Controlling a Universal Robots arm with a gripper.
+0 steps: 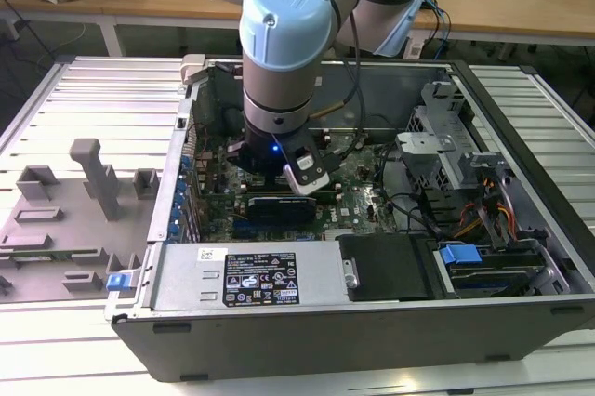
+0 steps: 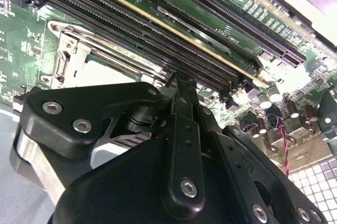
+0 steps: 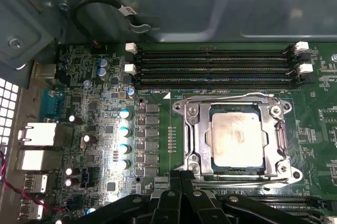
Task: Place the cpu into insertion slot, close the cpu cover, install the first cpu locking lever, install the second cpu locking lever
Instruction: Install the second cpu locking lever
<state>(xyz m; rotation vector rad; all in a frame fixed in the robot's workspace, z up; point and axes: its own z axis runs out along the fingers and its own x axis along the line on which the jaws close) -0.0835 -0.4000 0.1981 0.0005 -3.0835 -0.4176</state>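
Found the chip [image 3: 236, 139] already seated in the socket [image 3: 207, 135], pale metal top up, near the middle of the green board [image 3: 158, 129] inside the open computer case [image 1: 521, 312]. Judged that first step done.

Found the cover plate [image 3: 274, 135] lying down flat over the socket as well, framing the chip through its window, so took the second step as done too. Saw the same plate from a low angle in the second wrist view [image 2: 71, 58], sitting level with the board beside the long memory slots [image 2: 158, 40].

Noticed a thin wire lever [image 3: 231, 97] running along the socket edge nearest the memory slots [image 3: 216, 66], low and close to the plate. Could not tell whether it was hooked under its catch. Could not make out the other lever with any certainty along the remaining edges. Judged the locking of the levers to be the part left open, or at least unconfirmed.

Saw the pincer [image 3: 182, 174] just beside a socket edge next to memory slots, fingers drawn together with nothing between them. Confirmed the same in the second wrist view, pincer [image 2: 176, 83] tips meeting just above the board. Could not tell whether the tips touched plate or lever.

Saw the case resting on the slatted counter [image 1: 84, 99], arm reaching down into it.
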